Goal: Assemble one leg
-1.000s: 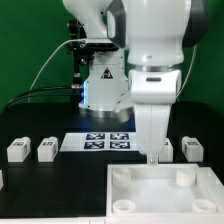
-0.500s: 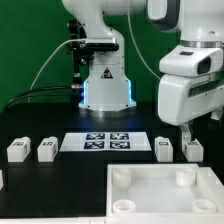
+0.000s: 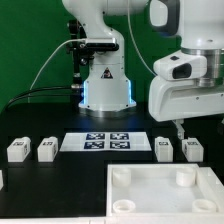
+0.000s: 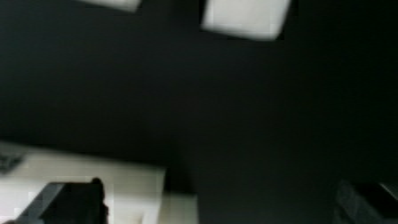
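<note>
Hovering toward the exterior view's right, the hand (image 3: 178, 130) is hanging in the air above the black desk (image 3: 60, 195) and touching nothing. In the wrist view the hand (image 4: 222, 203) is showing its two dark fingers (image 4: 75, 203) standing wide apart with part of a pale block and dark desk between them; it is gaping and carrying nothing.

Four legs are lying on their sides on the desk in a loose row. The outer right leg (image 3: 193, 150) and the inner right leg (image 3: 164, 148) are lying near each other, and the hand is floating to the right of the gap between them, by the outer right leg. The inner left leg (image 3: 47, 150) and the outer left leg (image 3: 17, 150) are resting well apart from the hand, on the exterior view's left.

The marker board (image 3: 108, 142) is lying flat between the two pairs. The large white panel (image 3: 160, 197) with round sockets is occupying the near right part of the desk, apart from every leg.

The wrist view is blurring everything; a pale block (image 4: 244, 16) is showing there, too soft to name.
</note>
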`<state>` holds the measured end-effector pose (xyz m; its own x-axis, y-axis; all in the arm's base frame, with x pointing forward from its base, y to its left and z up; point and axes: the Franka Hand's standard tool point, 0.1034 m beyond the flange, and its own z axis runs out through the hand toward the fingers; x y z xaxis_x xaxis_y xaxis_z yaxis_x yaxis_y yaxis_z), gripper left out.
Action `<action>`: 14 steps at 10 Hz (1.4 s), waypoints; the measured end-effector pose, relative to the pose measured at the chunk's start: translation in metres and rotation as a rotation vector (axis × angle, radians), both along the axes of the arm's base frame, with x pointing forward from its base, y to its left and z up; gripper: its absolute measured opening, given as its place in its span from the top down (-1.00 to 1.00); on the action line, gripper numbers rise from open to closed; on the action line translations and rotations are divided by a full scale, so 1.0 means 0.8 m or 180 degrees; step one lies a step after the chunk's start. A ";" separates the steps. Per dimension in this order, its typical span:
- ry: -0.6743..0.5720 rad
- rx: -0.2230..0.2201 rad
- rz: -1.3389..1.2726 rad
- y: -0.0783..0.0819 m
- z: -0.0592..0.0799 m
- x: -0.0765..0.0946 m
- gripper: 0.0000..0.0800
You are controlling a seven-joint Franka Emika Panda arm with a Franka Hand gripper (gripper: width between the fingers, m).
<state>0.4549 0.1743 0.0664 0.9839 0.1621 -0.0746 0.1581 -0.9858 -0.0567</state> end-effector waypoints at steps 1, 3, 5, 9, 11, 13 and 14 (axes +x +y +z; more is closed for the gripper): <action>0.0055 -0.0013 0.0101 0.003 -0.003 -0.007 -0.62; 0.0082 -0.0013 0.0123 0.006 -0.010 -0.013 -0.62; 0.0648 -0.0183 0.0170 0.006 -0.006 -0.013 -0.62; 0.1792 -0.0463 0.0229 -0.001 -0.008 -0.027 -0.62; 0.2303 -0.0557 0.0129 0.003 -0.029 -0.036 -0.62; 0.2249 -0.0550 0.0142 0.005 -0.034 -0.040 -0.62; 0.2263 -0.0547 0.0136 0.004 -0.040 -0.043 -0.62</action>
<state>0.4201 0.1773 0.0344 0.6814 0.1280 -0.7206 0.1794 -0.9838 -0.0051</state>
